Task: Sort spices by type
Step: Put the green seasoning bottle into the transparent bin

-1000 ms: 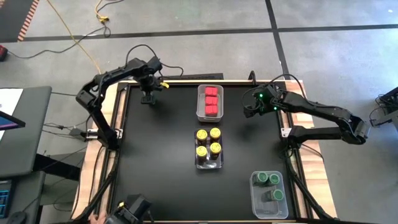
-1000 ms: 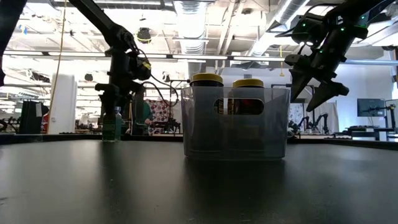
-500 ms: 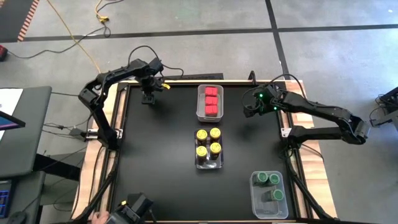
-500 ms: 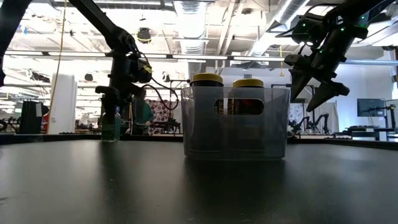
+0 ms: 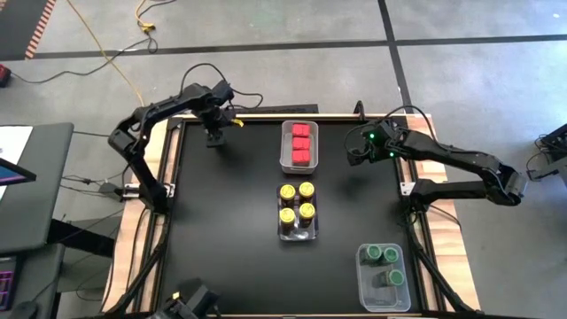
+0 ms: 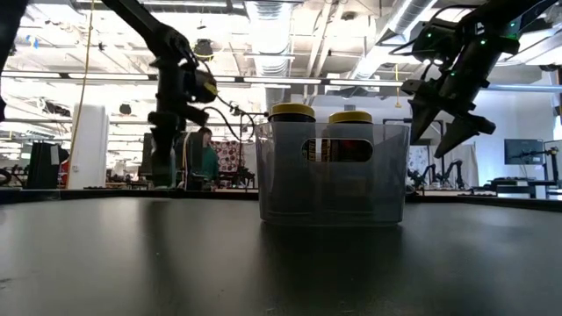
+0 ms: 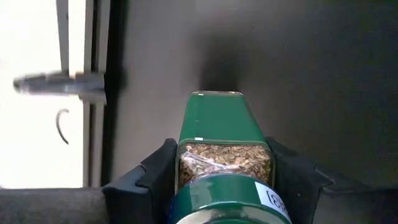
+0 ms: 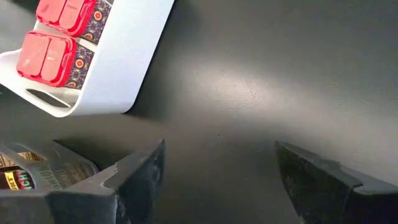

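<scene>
1. Left wrist view pretty much tells the story: the left gripper [image 7: 224, 177] is clamped on a green-lidded jar [image 7: 221, 143] with its fingers [image 7: 158, 174] pressed on both sides, up at the far left corner of the table [image 5: 221, 221].
2. That jar looks like the last stray. From above, no other loose container shows anywhere on the black top.
3. Rest looks sorted already: three red square-topped ones [image 5: 300, 143] sit in the far bin [image 5: 285, 159], four yellow-lidded jars [image 5: 297, 203] in the middle bin [image 5: 297, 236], and three green-lidded jars [image 5: 382, 266] in the near right bin [image 5: 364, 297].
4. So what's probably left is carrying the held jar diagonally across the table to that green bin and dropping it in.
5. Right gripper [image 5: 354, 156] hangs over bare table just beside the red bin, jaws apart, holding nothing.
</scene>
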